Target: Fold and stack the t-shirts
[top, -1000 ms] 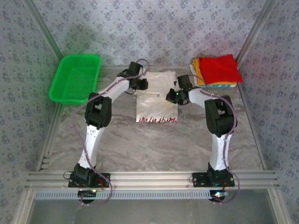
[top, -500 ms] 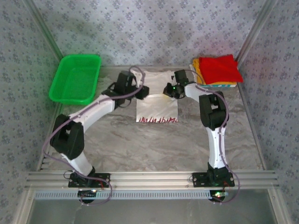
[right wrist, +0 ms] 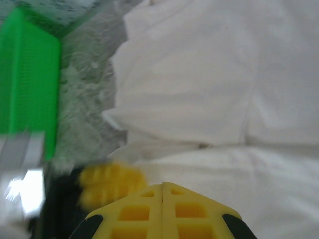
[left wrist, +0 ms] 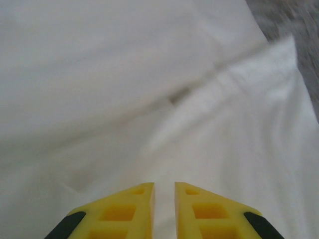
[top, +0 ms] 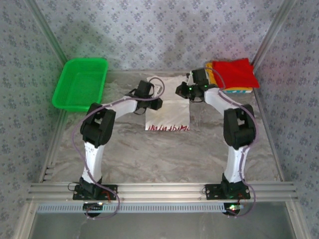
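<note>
Top external gives us the white t-shirt (top: 167,112) spread flat on the surface (top: 164,154), lying between the left jaws and the right jaws, which sit at its far side edges. In our wrist views the left jaws stand a narrow slit apart over its cloth, and the right jaws are pressed together above it. The red-topped folded stack (top: 233,74) sits just right of the right jaws.

Nothing legible; the red print on the white t-shirt (top: 167,112) is unreadable
</note>
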Available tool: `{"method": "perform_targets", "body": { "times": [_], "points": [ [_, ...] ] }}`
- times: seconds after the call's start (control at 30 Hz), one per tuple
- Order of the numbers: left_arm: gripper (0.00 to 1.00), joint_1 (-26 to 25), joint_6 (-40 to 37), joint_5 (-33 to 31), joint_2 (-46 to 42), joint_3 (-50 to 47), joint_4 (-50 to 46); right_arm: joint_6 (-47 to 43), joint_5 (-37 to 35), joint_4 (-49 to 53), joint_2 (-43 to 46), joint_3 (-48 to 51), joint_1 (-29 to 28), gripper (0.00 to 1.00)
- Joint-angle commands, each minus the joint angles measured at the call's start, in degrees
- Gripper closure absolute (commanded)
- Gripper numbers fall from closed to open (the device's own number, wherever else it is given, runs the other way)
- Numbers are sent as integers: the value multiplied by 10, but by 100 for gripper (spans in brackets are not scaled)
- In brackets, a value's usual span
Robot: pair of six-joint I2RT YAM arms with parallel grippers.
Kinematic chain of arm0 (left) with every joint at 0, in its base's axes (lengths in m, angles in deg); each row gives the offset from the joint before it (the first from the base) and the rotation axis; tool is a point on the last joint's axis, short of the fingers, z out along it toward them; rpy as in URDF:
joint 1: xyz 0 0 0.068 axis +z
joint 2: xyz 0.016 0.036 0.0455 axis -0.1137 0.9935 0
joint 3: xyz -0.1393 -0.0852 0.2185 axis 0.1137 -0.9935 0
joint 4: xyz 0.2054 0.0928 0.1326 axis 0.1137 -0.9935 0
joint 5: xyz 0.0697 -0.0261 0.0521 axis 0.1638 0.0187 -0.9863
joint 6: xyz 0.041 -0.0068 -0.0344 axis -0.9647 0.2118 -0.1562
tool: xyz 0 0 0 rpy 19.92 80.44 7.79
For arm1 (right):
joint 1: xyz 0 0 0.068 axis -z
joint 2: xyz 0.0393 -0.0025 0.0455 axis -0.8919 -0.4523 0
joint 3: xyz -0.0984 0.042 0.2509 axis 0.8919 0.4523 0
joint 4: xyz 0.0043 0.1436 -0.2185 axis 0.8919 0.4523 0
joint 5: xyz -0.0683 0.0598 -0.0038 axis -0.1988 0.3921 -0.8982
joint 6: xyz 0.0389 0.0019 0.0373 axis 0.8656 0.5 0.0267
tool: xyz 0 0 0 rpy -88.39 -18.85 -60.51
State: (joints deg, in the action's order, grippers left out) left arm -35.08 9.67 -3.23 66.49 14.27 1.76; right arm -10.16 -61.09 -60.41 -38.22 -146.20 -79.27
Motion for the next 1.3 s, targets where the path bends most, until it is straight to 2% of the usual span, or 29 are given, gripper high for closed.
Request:
{"method": "perform_targets", "body": {
  "times": [0.0,0.17,0.23,0.3,0.4,0.57,0.67,0.83,1.07,1.27],
  "points": [
    [82,31,-20,-11,45,90,-52,7,11,6,105,58,-10,100],
    [83,77,-18,-23,160,284,-173,7,14,2,231,154,-10,100],
    [83,92,-11,-11,177,342,-204,2,1,20,265,183,-8,100],
    [84,98,-6,-1,154,351,-202,-13,-5,35,281,196,-7,100],
    [84,98,16,-4,45,246,-124,-23,0,41,275,220,-4,100],
    [75,86,131,50,-183,-112,157,-17,27,9,213,249,-1,100],
    [76,42,152,60,-247,-215,198,-9,39,-4,176,249,-5,100],
    [85,-30,156,72,-243,-287,212,7,62,-40,132,260,-3,100],
    [89,-33,198,82,-165,-347,247,36,78,-89,58,279,-2,100],
    [92,-23,223,43,-138,-421,259,34,55,-107,33,321,13,100]
  ]
}}
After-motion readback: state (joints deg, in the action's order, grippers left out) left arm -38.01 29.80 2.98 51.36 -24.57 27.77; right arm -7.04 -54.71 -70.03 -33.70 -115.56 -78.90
